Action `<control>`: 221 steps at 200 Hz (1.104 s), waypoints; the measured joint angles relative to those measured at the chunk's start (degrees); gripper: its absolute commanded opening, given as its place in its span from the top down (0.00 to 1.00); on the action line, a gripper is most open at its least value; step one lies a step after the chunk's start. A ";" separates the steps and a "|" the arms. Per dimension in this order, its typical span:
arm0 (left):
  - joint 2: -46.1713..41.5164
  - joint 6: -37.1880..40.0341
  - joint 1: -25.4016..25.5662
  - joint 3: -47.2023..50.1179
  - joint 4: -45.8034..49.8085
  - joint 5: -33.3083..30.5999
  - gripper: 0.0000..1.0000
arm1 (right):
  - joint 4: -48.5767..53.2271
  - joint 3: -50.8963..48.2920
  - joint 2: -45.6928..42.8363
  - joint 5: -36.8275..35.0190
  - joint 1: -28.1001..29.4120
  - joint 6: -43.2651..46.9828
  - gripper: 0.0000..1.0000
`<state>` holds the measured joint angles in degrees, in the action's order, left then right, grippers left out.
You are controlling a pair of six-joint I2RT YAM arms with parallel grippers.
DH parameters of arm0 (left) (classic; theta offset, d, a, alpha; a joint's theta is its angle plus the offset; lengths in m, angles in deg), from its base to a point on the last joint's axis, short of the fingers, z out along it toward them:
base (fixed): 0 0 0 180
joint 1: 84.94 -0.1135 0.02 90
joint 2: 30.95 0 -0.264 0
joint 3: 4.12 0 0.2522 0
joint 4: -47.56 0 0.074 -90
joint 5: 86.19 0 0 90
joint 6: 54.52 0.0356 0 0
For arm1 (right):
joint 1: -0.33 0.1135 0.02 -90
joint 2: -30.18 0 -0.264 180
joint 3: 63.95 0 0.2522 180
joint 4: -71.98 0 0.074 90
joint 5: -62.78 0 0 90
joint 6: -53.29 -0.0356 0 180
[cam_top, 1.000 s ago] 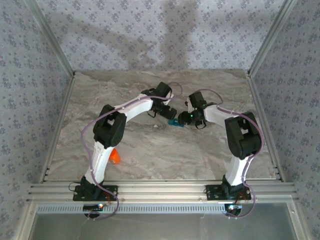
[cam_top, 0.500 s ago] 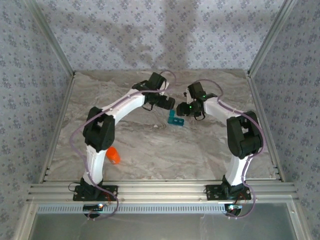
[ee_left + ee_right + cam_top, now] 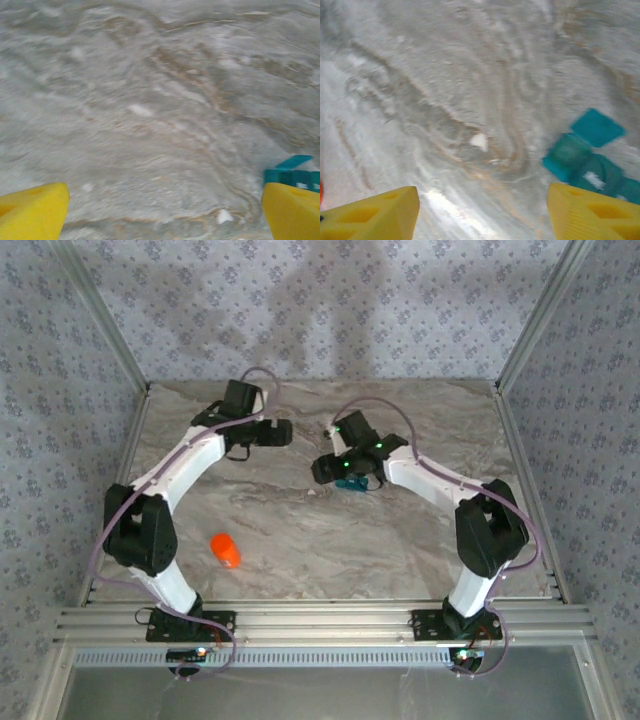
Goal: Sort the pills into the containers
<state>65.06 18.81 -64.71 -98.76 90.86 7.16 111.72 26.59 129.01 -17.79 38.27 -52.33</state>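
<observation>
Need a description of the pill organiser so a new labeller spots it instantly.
On the marble-patterned table, look near the middle, beside the right arm's open claw. The pill organiser is the small teal-blue plastic strip of square compartments, lying flat. Its colour sets it apart: the other loose item, an orange bottle, sits well off to the near left.

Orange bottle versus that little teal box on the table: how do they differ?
Shape: the orange bottle is a rounded cylinder; the teal organiser is a flat box of square compartments. State: the organiser has one lid flap open; the bottle is too small to judge. Place: the bottle lies alone at the near left; the organiser sits mid-table beside the right arm. Both rest on the marble table.
</observation>
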 measured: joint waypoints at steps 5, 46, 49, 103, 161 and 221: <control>-0.70 -0.24 -1.27 0.90 -0.02 0.02 0.02 | 0.04 0.44 0.00 -0.26 1.27 0.00 0.26; -4.81 -1.49 -11.04 5.95 -0.79 0.87 0.02 | 0.20 7.87 2.80 -2.21 10.86 0.02 0.23; -4.90 -1.53 -11.54 6.14 -0.90 0.98 0.02 | 0.20 8.50 3.23 -2.40 11.50 0.02 0.23; -5.16 -1.97 -19.96 7.21 -1.49 3.96 0.02 | 2.40 19.28 12.96 -4.39 22.18 1.11 0.20; -5.16 -2.03 -24.33 7.98 -2.56 5.90 0.02 | 6.05 27.69 19.78 -7.58 30.32 4.02 0.16; -4.92 -2.03 -27.30 9.88 -2.78 7.45 0.02 | 7.76 32.63 24.04 -8.66 32.76 4.74 0.12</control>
<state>60.14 16.78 -92.01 -88.88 88.09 14.61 119.48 59.22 153.05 -26.45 71.03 -47.58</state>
